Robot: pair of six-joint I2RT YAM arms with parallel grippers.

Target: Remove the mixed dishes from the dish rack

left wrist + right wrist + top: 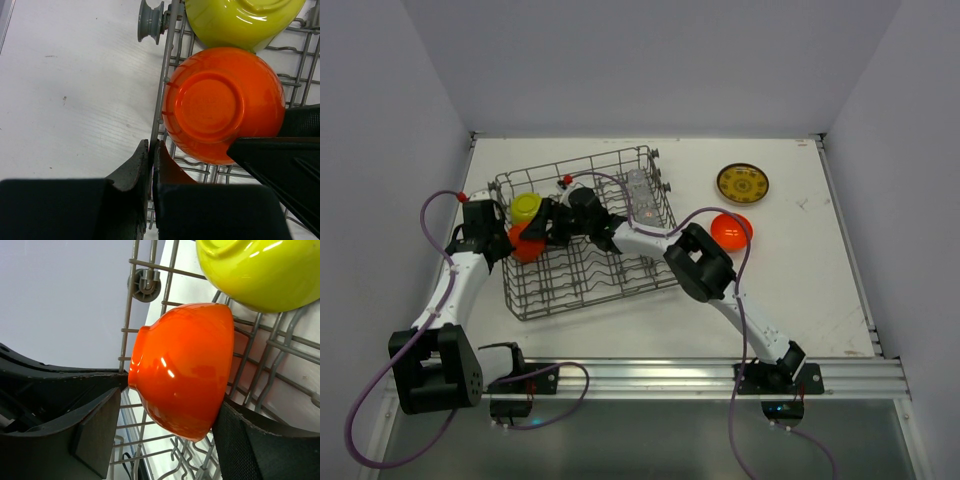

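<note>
Right jaws around partly-hidden orange bowl [180, 370]

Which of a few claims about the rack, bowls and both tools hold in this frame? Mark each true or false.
1. The right tool straddles the orange bowl inside the dish rack. True.
2. The lime-yellow bowl sits on the table outside the rack. False: it is in the rack, next to that orange bowl.
3. A second orange bowl lies on the table, right of the rack. True.
4. The patterned plate stands in the rack. False: it lies on the table, beyond the second orange bowl.
5. The left tool gapes wide. False: it is shut on the rack's edge wire.
</note>
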